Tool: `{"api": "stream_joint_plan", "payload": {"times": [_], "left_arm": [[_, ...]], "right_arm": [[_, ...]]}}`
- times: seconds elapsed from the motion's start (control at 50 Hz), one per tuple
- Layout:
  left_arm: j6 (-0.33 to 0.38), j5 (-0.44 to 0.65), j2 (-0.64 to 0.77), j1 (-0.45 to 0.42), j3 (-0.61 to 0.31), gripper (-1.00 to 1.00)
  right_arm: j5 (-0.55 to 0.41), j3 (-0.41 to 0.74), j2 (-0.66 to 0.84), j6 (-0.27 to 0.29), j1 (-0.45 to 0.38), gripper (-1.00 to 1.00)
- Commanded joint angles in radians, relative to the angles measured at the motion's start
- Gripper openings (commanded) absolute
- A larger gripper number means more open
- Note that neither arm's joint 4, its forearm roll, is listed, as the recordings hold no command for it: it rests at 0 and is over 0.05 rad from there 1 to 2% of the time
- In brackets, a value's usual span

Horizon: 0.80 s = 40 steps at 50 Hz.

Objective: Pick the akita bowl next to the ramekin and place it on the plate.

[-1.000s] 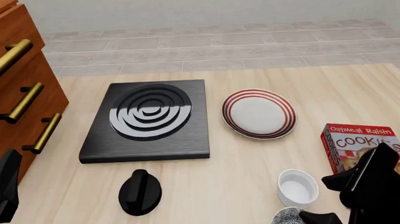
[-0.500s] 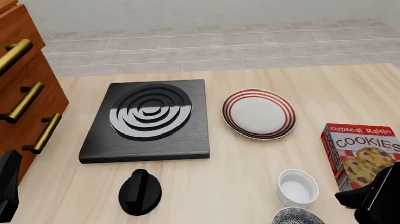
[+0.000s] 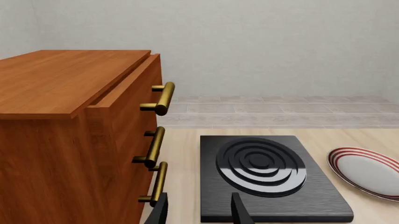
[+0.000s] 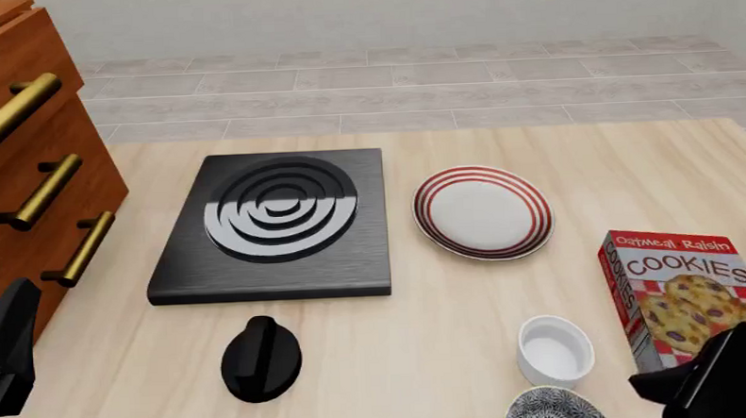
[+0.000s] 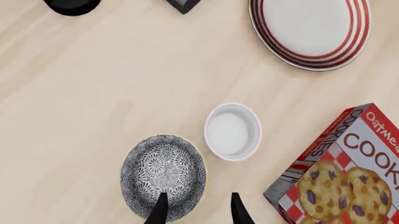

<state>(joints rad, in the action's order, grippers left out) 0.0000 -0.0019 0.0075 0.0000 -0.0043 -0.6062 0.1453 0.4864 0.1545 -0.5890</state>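
While the right gripper (image 5: 195, 211) hangs spread and empty above the akita bowl (image 5: 163, 176), that round bowl sits upright, mouth up, just beside the ramekin (image 5: 232, 131); the plate (image 5: 309, 30) lies well beyond. The left gripper (image 3: 198, 211), also parted, faces the stove.

On your worktop (image 4: 393, 359) the black burner (image 4: 273, 227) sits at ten o'clock of centre, flat, with its ringed coil on top. A black knob (image 4: 260, 358) lies at six o'clock of it, apart. The cookie box (image 4: 685, 294) lies at four o'clock. Wooden drawers (image 4: 25, 177) with brass handles (image 4: 39, 190) stand at nine o'clock.
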Motion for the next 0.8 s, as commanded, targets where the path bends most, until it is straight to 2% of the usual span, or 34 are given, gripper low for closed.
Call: {"api": "stream_joint_plan", "payload": {"times": [0.02,0.54,0.8], "left_arm": [[0.0,0.0,0.0,0.0,0.0,1.0],[0.0,0.0,0.0,0.0,0.0,1.0],[0.0,0.0,0.0,0.0,0.0,1.0]], "right_arm": [[0.051,-0.031,0.028,-0.01,0.006,1.0],[0.159,-0.068,0.113,-0.005,0.028,1.0],[0.249,-0.083,0.196,-0.006,0.024,1.0]]}}
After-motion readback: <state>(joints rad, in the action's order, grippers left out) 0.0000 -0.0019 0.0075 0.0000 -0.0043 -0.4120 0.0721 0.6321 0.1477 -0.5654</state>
